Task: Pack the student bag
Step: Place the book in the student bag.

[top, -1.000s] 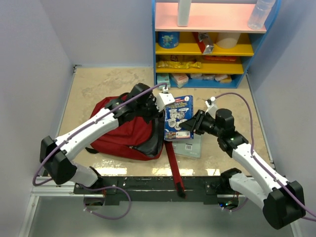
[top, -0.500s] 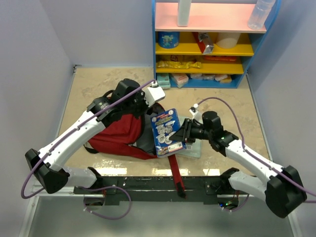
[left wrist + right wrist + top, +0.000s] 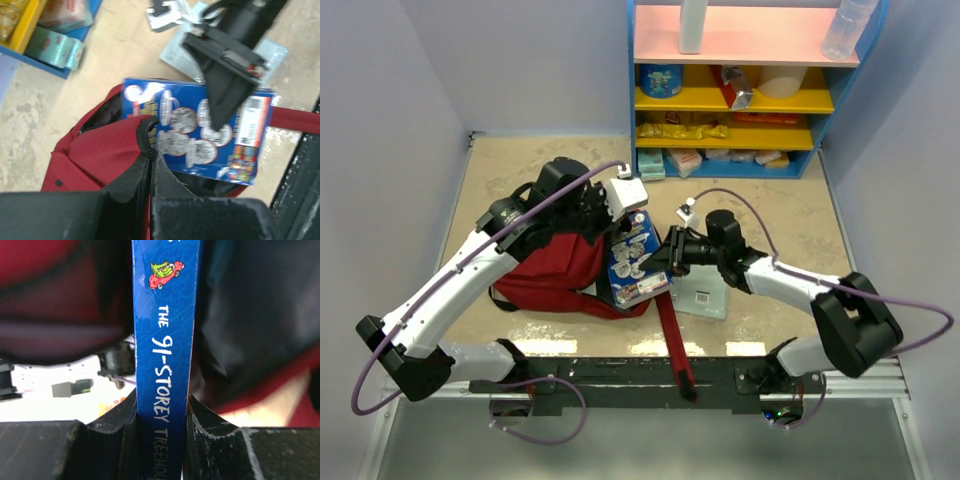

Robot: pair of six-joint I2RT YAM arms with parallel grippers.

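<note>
The student bag (image 3: 545, 272) is a dark-red backpack lying left of centre, its long red strap (image 3: 670, 328) running toward the near edge. My left gripper (image 3: 613, 232) is shut on the bag's black zipper edge (image 3: 146, 140) and holds the mouth up. My right gripper (image 3: 667, 257) is shut on a blue book (image 3: 635, 262), clamped across its spine (image 3: 165, 340). The book (image 3: 200, 135) tilts over the bag's opening, its far end at the dark lining (image 3: 250, 315). The lower part of the book's cover hides the inside of the bag.
A flat clear packet (image 3: 706, 292) lies on the table right of the strap. A blue and yellow shelf unit (image 3: 740, 90) with small boxes stands at the back. A black rail (image 3: 620, 378) runs along the near edge. Walls close in both sides.
My right gripper has carried the book leftward and down to the bag's mouth. My left gripper has shifted left, still clamped on the zipper edge.
</note>
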